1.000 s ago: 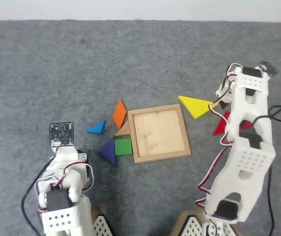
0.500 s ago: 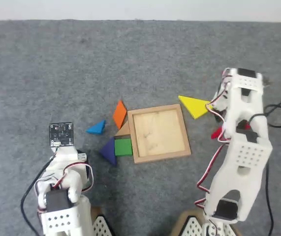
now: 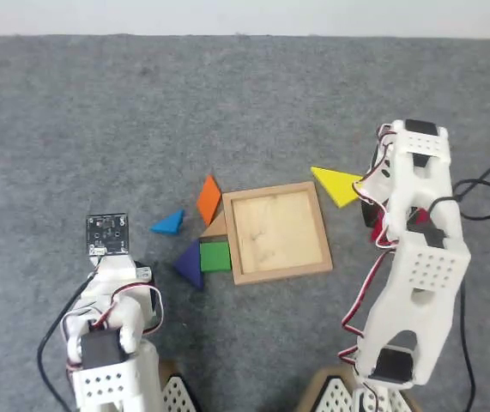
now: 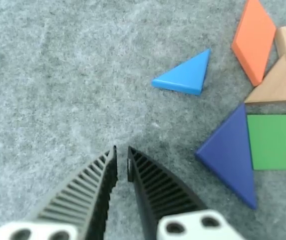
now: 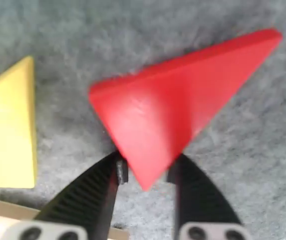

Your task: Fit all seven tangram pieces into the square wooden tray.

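Left gripper (image 4: 121, 156) jaws sat nearly pressed together over carpet. Blue triangle (image 3: 169, 223), orange parallelogram (image 3: 208, 198) and green square (image 3: 215, 256) lay left of the square wooden tray (image 3: 270, 190). Yellow triangle (image 3: 339, 184) lay right. Right gripper (image 5: 145, 172) pinched the red triangle (image 5: 178, 110).

Pincer (image 5: 147, 172) clamps red triangle (image 5: 178, 100); yellow triangle (image 5: 7, 125) just beside.
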Controlling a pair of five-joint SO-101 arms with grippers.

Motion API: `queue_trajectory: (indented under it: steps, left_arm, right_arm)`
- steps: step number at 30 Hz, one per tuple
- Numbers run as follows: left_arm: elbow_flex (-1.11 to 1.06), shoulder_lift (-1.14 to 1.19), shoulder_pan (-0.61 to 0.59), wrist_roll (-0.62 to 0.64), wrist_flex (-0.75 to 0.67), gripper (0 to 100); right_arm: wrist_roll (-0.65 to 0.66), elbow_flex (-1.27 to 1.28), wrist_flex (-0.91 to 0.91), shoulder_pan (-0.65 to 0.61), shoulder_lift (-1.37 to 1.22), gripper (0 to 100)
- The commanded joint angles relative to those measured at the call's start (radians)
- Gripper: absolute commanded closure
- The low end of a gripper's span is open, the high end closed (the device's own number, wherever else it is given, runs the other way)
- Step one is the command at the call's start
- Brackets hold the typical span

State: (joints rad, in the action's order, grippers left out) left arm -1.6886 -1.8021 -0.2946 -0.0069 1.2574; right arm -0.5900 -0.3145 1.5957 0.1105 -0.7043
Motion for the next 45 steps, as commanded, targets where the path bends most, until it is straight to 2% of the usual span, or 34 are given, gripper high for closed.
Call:
queue_trajectory:
  steps: [1,7,11,16,19,28,34,45]
  left_arm:
    - [0.005,-0.017,0.006,-0.005,0.003,96]
    - [0.005,-0.017,0.006,-0.005,0.003,96]
    - [0.005,-0.017,0.006,-0.005,0.003,96]
    - [0.005,-0.017,0.006,-0.005,0.003,96]
    - [0.005,-0.017,0.006,-0.005,0.003,96]
    - [0.005,-0.017,0.006,-0.005,0.003,96]
    - [0.005,-0.017,0.006,-0.005,0.003,96]
    - [0.005,-0.017,0.006,-0.005,0.003,96]
  right_arm:
    - [0.015,-0.014,-0.016,0.045,-0.008,93.9]
    - [0.025,-0.015,-0.019,0.117,-0.065,94.1]
    - [0.055,-0.021,-0.031,0.105,-0.018,92.0]
    - [0.043,-0.021,-0.036,0.067,0.091,75.5]
    - [-0.023,-0.021,-0.091,0.071,0.125,68.6]
    - [-0.032,-0.018,-0.292,0.048,0.133,71.9]
    - [-0.032,-0.020,-0.386,0.051,0.050,71.8]
    - [-0.095,-0.020,-0.420,0.056,0.005,71.2]
